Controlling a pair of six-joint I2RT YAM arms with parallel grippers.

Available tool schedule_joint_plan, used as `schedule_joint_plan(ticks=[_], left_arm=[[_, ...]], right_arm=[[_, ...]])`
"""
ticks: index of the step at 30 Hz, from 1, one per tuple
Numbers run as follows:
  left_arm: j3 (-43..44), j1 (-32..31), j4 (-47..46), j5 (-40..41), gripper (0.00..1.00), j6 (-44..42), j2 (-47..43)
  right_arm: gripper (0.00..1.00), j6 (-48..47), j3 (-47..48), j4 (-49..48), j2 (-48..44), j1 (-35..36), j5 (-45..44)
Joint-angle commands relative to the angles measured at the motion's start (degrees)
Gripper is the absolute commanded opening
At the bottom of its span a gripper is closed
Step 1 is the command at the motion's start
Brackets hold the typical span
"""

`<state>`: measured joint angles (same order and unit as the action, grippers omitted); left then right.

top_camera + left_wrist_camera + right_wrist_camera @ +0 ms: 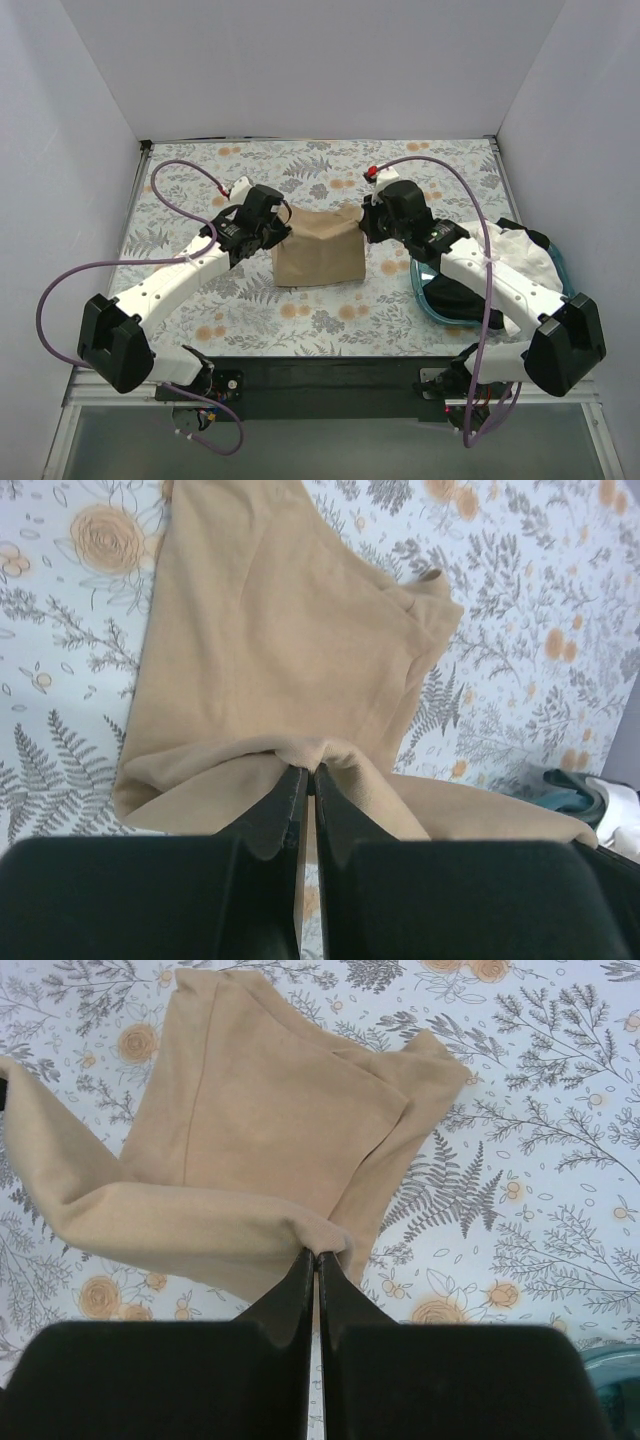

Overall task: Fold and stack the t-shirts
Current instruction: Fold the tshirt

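The tan t-shirt point(320, 250) lies partly folded in the middle of the table. My left gripper point(279, 224) is shut on its near left corner, and in the left wrist view the tan t-shirt point(270, 630) bunches at my left gripper point(311, 770). My right gripper point(365, 226) is shut on the near right corner; in the right wrist view the tan t-shirt point(260, 1110) is pinched by my right gripper point(317, 1253). The near edge hangs lifted between the two. A white t-shirt point(515, 255) and a black t-shirt point(455, 297) lie in the basin at the right.
A teal round basin point(427, 297) sits at the right under my right arm. The floral tablecloth point(300, 320) covers the table. White walls close in the back and both sides.
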<state>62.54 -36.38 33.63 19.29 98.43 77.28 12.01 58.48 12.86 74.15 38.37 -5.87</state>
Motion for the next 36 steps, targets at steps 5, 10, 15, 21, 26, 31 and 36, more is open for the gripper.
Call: schedule_joint_plan(ticks=[5,10,15,21,26,31,36], left_arm=[[2.84,4.73,-7.78,-2.76,0.00,-6.58,-0.11],[5.83,8.78,-9.01,-5.75,0.00,-8.08,4.46],[8.73,12.20,-9.02,-7.69,0.00,-8.35,9.11],[11.72,15.63,-9.19,-9.53,0.00,-9.93,15.44],[13.04,17.66,-9.46,-11.46,0.00,-9.93,19.40],[14.45,18.80,-9.63,-12.34,0.00,-10.19,23.88],[16.11,19.50,-10.07,-11.99,0.00,-10.10,27.57]], right_arm=[[0.01,-3.66,7.78,-2.67,5.03,-4.62,2.88],[0.01,-4.63,12.79,-2.93,9.78,-7.08,4.99],[0.01,-5.50,16.92,-3.11,15.66,-9.62,7.78],[0.01,-5.77,21.49,-3.11,22.69,-12.35,12.01],[0.01,-5.51,24.84,-3.28,27.97,-13.67,15.36],[0.01,-5.33,28.18,-3.55,34.30,-14.55,15.19],[0.03,-4.28,32.38,-4.34,41.06,-15.60,15.26]])
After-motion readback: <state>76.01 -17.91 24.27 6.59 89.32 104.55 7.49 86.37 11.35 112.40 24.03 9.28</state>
